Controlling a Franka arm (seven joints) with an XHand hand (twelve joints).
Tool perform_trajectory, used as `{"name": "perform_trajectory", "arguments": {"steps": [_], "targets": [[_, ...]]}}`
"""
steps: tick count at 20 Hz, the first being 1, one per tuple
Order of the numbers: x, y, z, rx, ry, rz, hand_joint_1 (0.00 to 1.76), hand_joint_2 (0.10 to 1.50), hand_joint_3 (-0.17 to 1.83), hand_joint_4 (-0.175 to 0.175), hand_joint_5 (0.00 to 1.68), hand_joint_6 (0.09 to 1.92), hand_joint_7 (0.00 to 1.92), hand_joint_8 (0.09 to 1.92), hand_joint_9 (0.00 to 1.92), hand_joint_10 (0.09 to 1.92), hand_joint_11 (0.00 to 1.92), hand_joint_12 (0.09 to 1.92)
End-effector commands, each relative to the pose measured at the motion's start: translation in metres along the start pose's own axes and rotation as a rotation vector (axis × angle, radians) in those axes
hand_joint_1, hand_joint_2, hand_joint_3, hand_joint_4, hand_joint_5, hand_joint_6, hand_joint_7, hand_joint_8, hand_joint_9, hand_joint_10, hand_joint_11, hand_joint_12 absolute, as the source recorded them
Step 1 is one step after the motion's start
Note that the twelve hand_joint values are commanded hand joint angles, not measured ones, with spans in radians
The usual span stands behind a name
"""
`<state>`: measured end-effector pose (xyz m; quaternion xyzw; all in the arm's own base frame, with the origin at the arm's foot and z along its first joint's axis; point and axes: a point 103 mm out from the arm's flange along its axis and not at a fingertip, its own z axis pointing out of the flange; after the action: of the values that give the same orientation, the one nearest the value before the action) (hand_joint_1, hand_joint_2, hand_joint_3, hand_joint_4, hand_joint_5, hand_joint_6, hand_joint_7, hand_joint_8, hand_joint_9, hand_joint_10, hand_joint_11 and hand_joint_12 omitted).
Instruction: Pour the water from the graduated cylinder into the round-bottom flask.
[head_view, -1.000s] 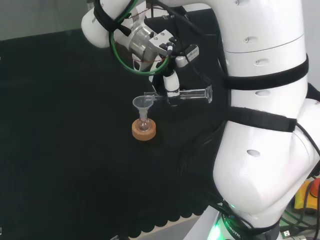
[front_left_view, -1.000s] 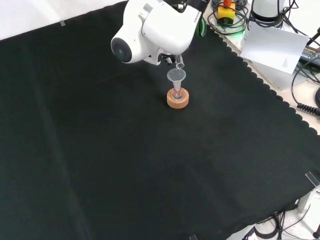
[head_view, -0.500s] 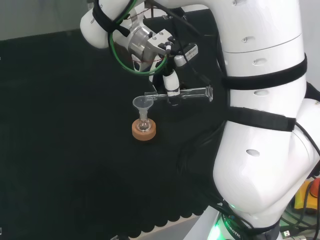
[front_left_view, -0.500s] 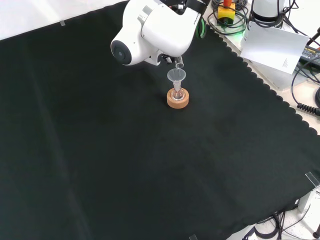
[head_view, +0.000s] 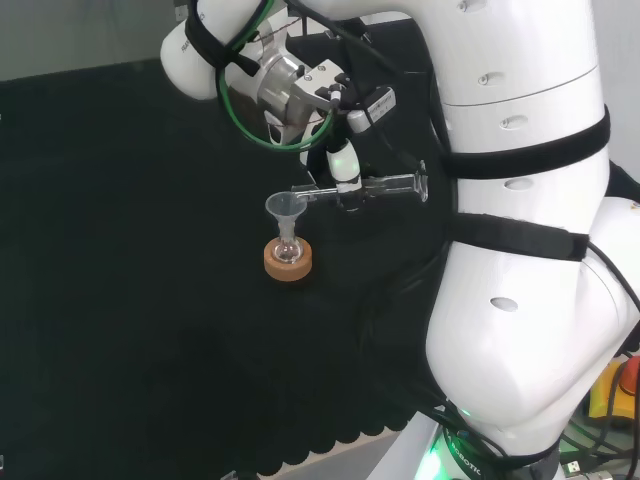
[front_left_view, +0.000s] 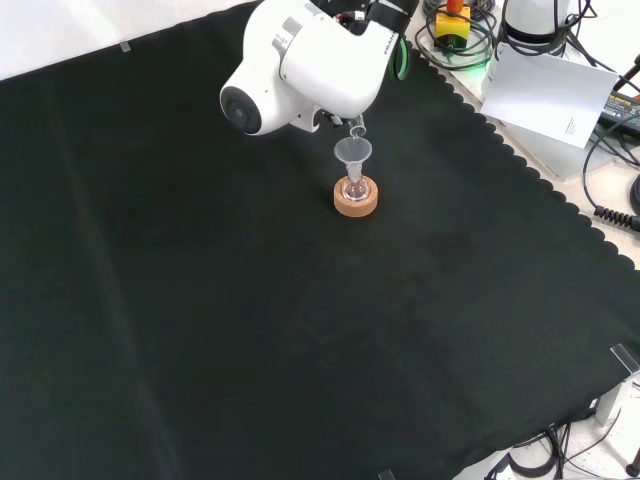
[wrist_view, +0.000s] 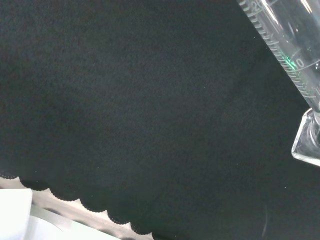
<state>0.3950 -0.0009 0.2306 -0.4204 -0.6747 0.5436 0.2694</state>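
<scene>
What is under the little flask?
A cork ring sits under the flask on the black cloth. A funnel stands in the flask's neck. The flask's round bottom shows above the ring.

The robot hand (head_view: 343, 168) hangs below the bent white arm (head_view: 520, 200), fingers closed on a clear graduated cylinder.

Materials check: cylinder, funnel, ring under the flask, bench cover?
Graduated cylinder: clear, glossy, printed scale; glass or plastic, can't tell which.
Funnel: translucent, slightly milky, probably plastic.
Ring stand: tan, matte and grainy, looks like cork.
Bench cover: black matte cloth with a scalloped edge.
</scene>
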Motion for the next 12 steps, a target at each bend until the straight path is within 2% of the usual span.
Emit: {"name": "perform_trajectory", "arguments": {"steps": [1, 12], "targets": [[0.0002, 0.0003, -0.0008, 0.001, -0.003, 0.009, 1.27, 1.10, 0.00, -0.175, 1.00, 0.96, 1.04, 0.94, 1.48, 0.09, 1.31, 0.72], [0.0024, -0.0017, -0.0027, 0.006, -0.006, 0.021, 1.27, 1.10, 0.00, -0.175, 1.00, 0.97, 1.04, 0.94, 1.48, 0.09, 1.31, 0.72]]}}
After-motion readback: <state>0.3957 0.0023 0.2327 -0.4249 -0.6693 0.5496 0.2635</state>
